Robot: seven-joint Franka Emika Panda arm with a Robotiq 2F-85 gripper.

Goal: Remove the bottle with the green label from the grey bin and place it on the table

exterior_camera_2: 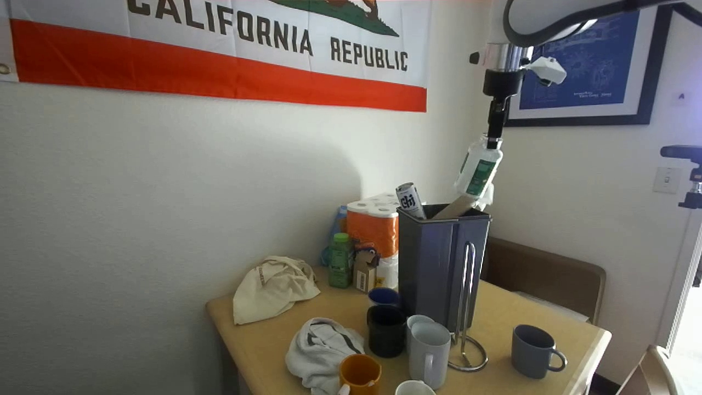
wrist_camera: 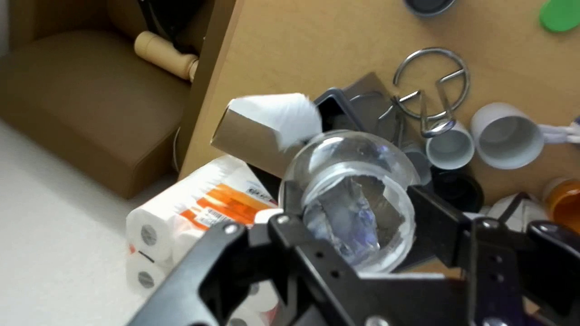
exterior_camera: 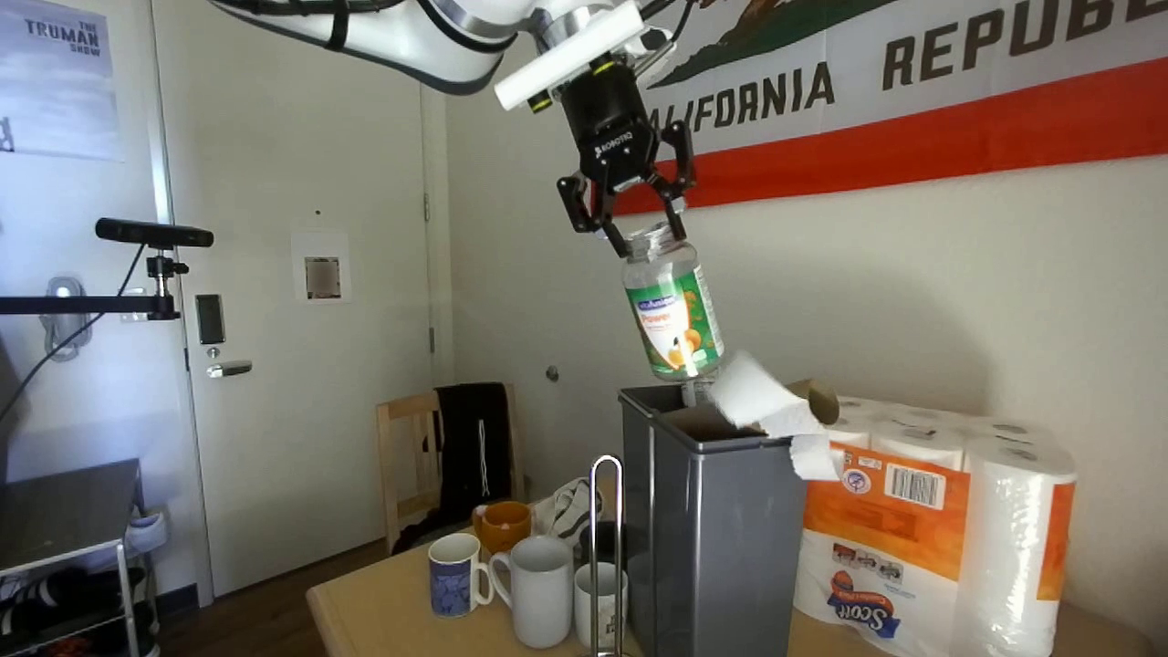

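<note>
The bottle, clear plastic with a green label, shows in both exterior views (exterior_camera: 675, 319) (exterior_camera_2: 478, 170). It hangs tilted from my gripper (exterior_camera: 650, 243), which is shut on its open neck. In the wrist view the fingers (wrist_camera: 355, 199) sit on both sides of the bottle's mouth (wrist_camera: 349, 147). The grey bin (exterior_camera: 744, 538) stands upright on the light brown table (exterior_camera: 383, 602) and also shows in an exterior view (exterior_camera_2: 428, 263). The bottle's base is at about the height of the bin's rim; whether it touches the contents I cannot tell.
A cardboard tube with white paper (exterior_camera: 762, 397) and a can (exterior_camera_2: 410, 200) stick out of the bin. The paper-towel pack (exterior_camera: 885, 529) stands beside it. Several mugs (exterior_camera_2: 430, 356), a tall wire stand (exterior_camera_2: 466, 351), a grey mug (exterior_camera_2: 532, 351) and cloths (exterior_camera_2: 323, 354) are on the table.
</note>
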